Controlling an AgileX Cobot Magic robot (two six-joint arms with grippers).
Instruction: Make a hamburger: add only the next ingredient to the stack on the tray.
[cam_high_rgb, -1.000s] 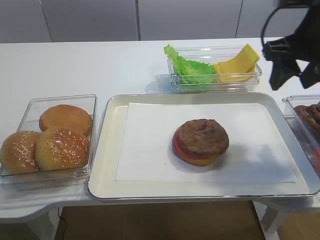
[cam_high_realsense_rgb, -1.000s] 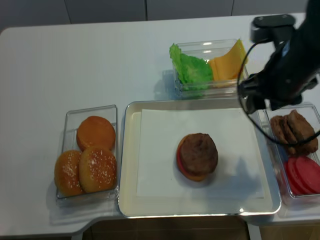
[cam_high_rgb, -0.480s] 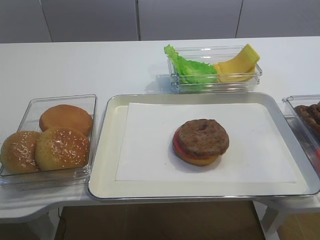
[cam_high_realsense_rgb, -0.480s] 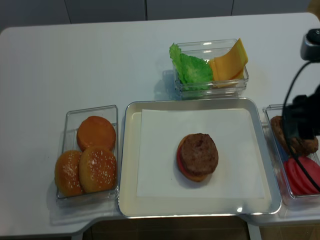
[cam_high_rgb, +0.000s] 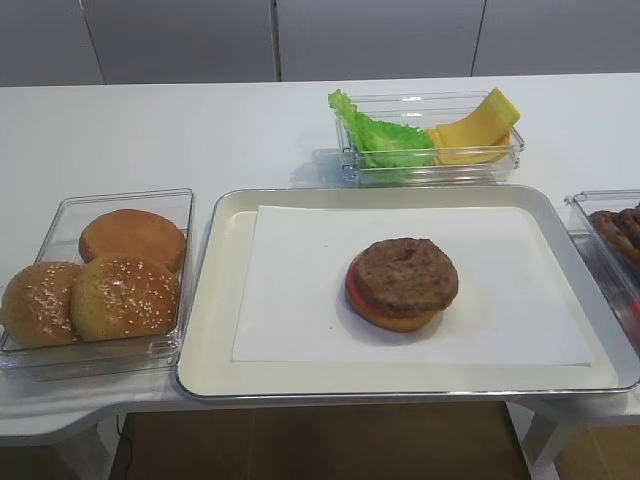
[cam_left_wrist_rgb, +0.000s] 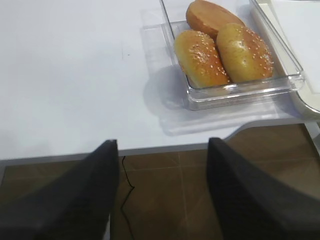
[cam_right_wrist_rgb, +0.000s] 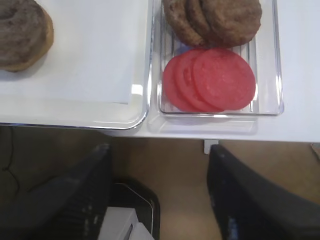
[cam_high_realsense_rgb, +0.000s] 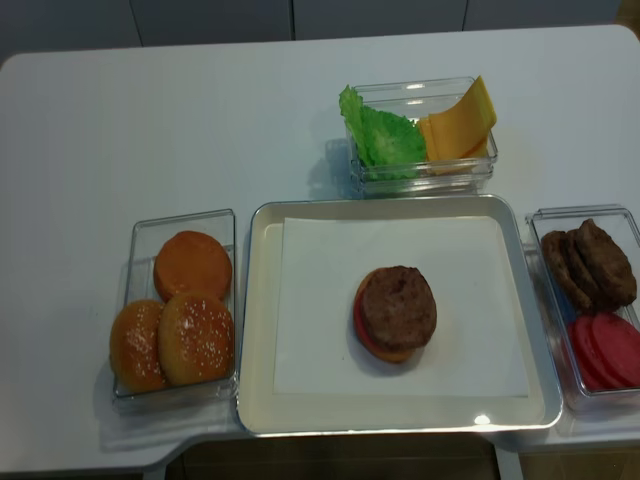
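I saw the meat patty (cam_high_rgb: 407, 275) capping the stack (cam_high_rgb: 392, 310) mid-tray (cam_high_rgb: 215, 300), paper margins open all round. My right claw (cam_right_wrist_rgb: 159, 200), spread wide, hung off the worktop (cam_high_rgb: 150, 130) edge, patty at its ten o'clock. Left claw (cam_left_wrist_rgb: 160, 195) was likewise spread.

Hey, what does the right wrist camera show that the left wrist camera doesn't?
Only the right wrist view shows the bin of spare patties and tomato slices, plus the stack topped with a meat patty on the tray. Only the left wrist view shows the bun bin with two sesame-seeded buns and one plain bun. Both show the white table, brown floor below, and open dark gripper fingers at the bottom.
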